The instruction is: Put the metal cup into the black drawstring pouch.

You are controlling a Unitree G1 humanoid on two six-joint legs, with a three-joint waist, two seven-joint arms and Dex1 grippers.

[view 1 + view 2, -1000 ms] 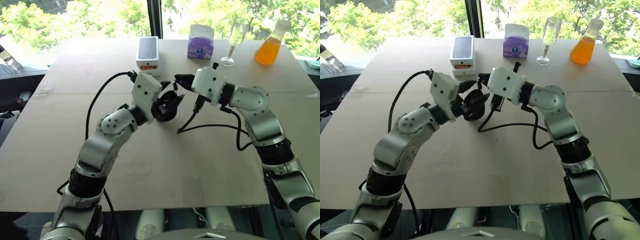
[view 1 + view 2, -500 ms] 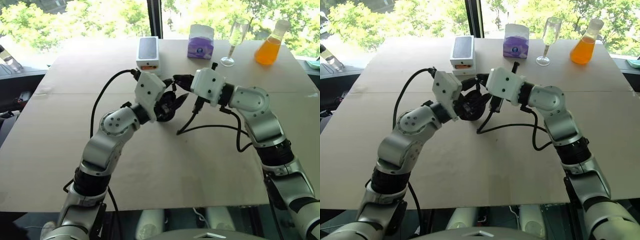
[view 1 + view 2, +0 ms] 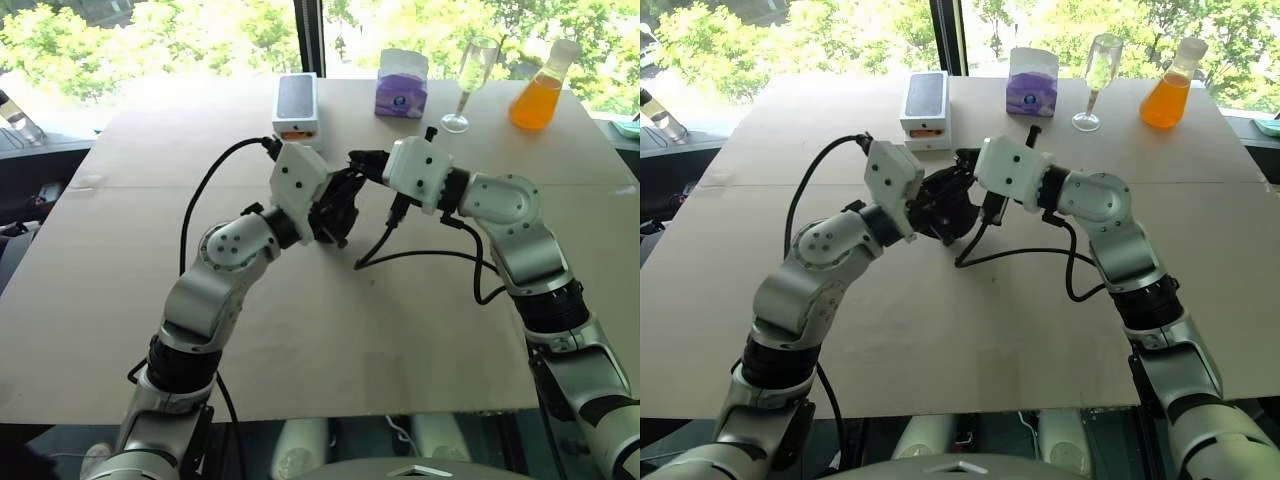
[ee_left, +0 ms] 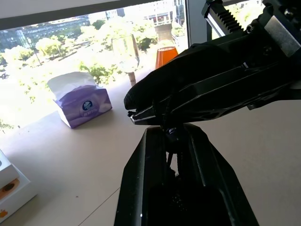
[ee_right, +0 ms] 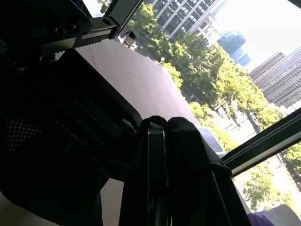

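Observation:
The black drawstring pouch (image 3: 338, 203) hangs bunched above the middle of the table, between my two grippers. My left gripper (image 3: 334, 216) comes at it from the left, its fingers drawn together on the pouch's fabric and cord (image 4: 168, 134). From the right, my right gripper (image 3: 358, 160) is shut on the pouch's drawstring cord. In the left wrist view the right gripper (image 4: 138, 109) crosses just beyond my left fingertips, jaws together. The metal cup is hidden.
A white phone box (image 3: 296, 105), a purple tissue pack (image 3: 402, 83), a tall stemmed glass (image 3: 470, 80) and an orange flask (image 3: 540, 90) stand along the far edge of the table (image 3: 300, 330). Black cables (image 3: 400, 255) hang from both wrists.
My left gripper's fingers, spread wide around the pouch a second ago, have come together on it. The pouch now looks more gathered. Neither hand has shifted.

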